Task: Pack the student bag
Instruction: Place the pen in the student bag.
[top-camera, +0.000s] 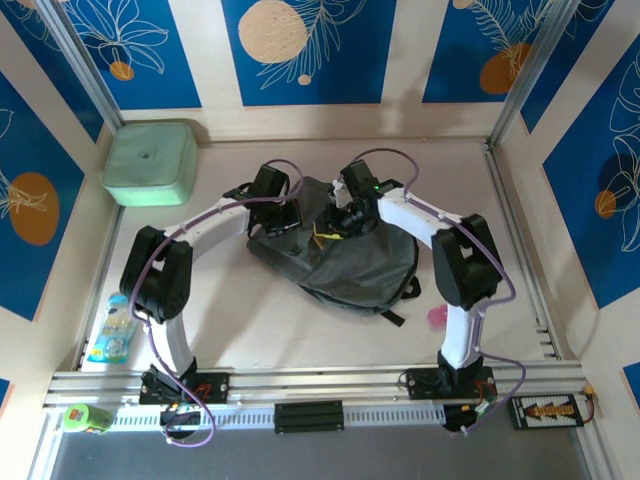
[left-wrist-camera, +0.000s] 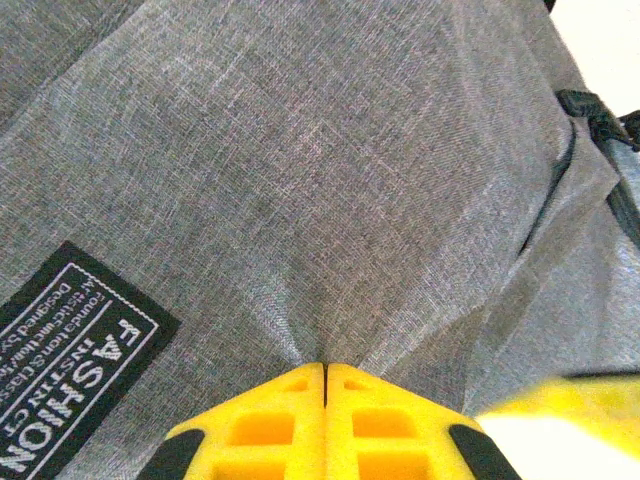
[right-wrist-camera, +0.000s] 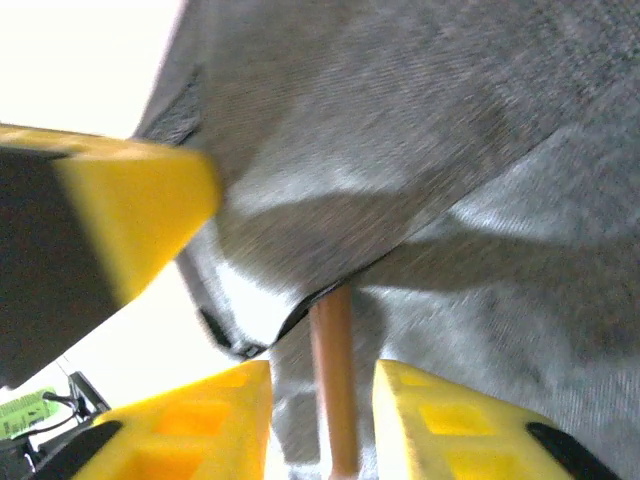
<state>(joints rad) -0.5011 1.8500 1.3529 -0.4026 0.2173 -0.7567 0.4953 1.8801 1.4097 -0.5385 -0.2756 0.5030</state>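
Soft dark grey fabric student bag (top-camera: 345, 265) lies flat mid-desk (top-camera: 300, 330), between the two arms, with its black straps trailing toward the near right.

Left end effector (left-wrist-camera: 325, 372) is closed tight on a pinch of the bag's front cloth, just beside the black woven label (left-wrist-camera: 70, 365). Creases fan out from the tips. Judgement: it holds the cloth up so the mouth gapes.

Right end effector (right-wrist-camera: 322, 395) sits at that mouth with its jaws partly apart. A thin orange-brown stick (right-wrist-camera: 330, 330), likely a pencil, stands in the gap with space on both sides, its far end under the cloth edge. Judgement: the item is going in and the grip is loose.

Around:
- Mint-green rounded square box (top-camera: 150, 160), far left corner.
- Clear bottle with a blue cap, near left.
- Small pink scrap (top-camera: 437, 317), by the right arm.

All are well apart from the bag.

In the way:
- The cloth sags over the opening.
- The two end effectors crowd close together above it.
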